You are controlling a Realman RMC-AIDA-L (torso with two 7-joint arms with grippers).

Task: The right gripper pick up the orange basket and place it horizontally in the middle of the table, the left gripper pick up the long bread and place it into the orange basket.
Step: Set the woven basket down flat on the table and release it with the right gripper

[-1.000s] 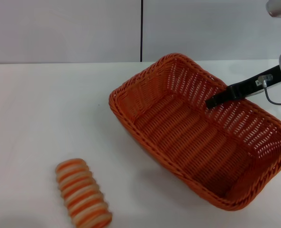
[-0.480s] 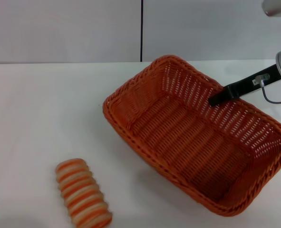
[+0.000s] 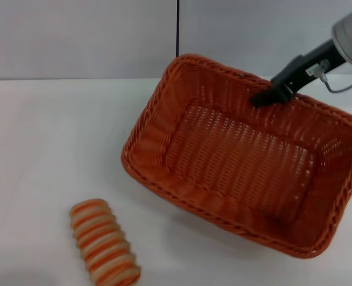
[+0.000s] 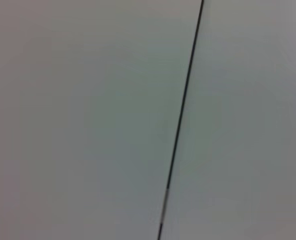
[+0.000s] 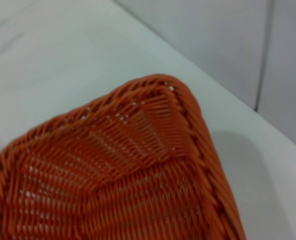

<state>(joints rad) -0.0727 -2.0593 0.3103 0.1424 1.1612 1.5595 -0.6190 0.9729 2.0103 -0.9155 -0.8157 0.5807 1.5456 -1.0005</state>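
The orange basket [image 3: 241, 161] hangs tilted above the white table [image 3: 50, 143] at the right, its open side facing me. My right gripper [image 3: 262, 97] is shut on the basket's far rim, one black finger showing inside the wall. The right wrist view shows a corner of the basket [image 5: 137, 165] from close up. The long bread [image 3: 104, 241], striped orange and cream, lies on the table at the front left, well apart from the basket. The left gripper is out of view; its wrist view shows only a grey wall.
A grey wall [image 3: 80, 36] with a dark vertical seam [image 3: 177, 27] rises behind the table. The table's left half holds only the bread.
The right gripper has lifted the basket and turned it: its far side rose, its near corner swung right, and its long side now runs closer to left-right.
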